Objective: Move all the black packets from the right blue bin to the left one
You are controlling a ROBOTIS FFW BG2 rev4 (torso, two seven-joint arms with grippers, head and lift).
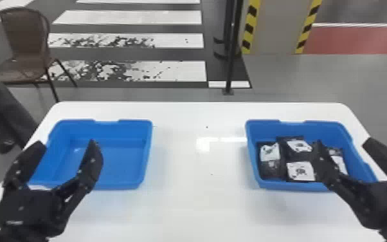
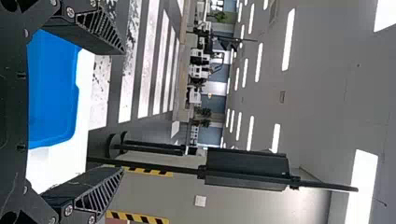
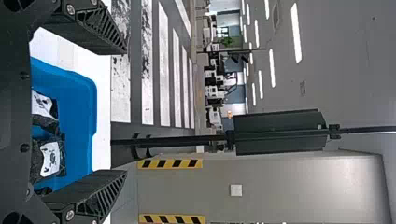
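Observation:
In the head view my left gripper (image 1: pixel 66 144) stands open over the left blue bin (image 1: pixel 148 154), which holds nothing that shows. My right gripper (image 1: pixel 344 143) is open over the right part of the right blue bin (image 1: pixel 326 127). Several black packets with white labels lie in that bin; one packet (image 1: pixel 270 173) rests at its left side, another (image 1: pixel 300 171) beside it. In the left wrist view the left gripper (image 2: pixel 123 111) has nothing between its fingers. In the right wrist view the right gripper (image 3: pixel 126 112) is likewise spread, with a packet (image 3: pixel 50 158) in the bin behind it.
A white table (image 1: pixel 199 206) carries both bins, with a wide stretch of tabletop between them. Behind it stand a brown chair (image 1: pixel 25 41) and a black post (image 1: pixel 231 64). A person's leg (image 1: pixel 3 103) shows beyond the table's left edge.

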